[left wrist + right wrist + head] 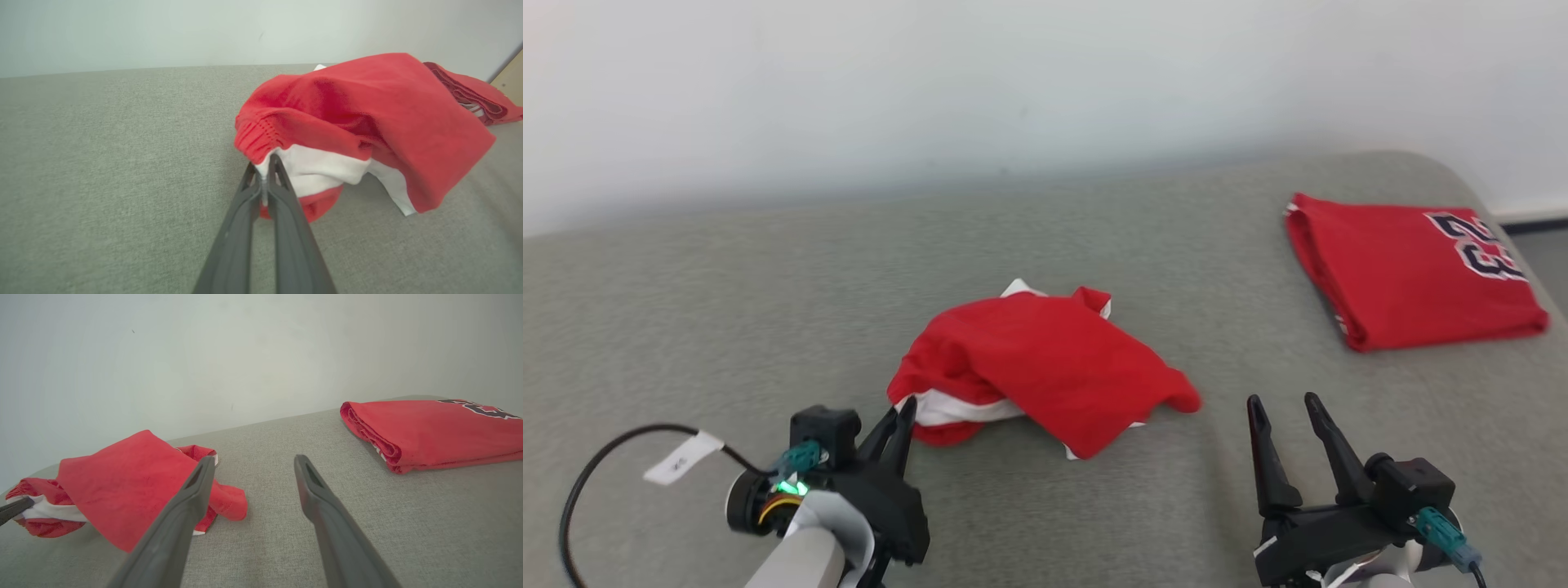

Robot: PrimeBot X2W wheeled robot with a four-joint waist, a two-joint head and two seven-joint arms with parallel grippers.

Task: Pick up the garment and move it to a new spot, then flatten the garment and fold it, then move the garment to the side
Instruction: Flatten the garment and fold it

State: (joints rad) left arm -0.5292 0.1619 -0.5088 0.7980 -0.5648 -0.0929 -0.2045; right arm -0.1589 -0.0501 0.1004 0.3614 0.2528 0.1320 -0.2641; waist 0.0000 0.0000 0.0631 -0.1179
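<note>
Left end effector (903, 410), mine: two long dark grey tapered fingers on a black housing, with a teal connector (803, 456), a green light (788, 487) and a pale grey forearm (800, 559). A black cable (600, 453) loops off it and carries a white tag (682, 457). Right end effector (1282, 400): same dark fingers, slotted near the tips, black mount, teal plug (1436, 524).

A bare, pale wall (1013, 82) rises directly behind a broad grey fabric-covered surface (727, 327), lit evenly with only soft shadows. The surface's far right corner is rounded; just past that corner a dark skirting strip (1539, 224) runs along the wall's foot above grey floor (1553, 255).
</note>
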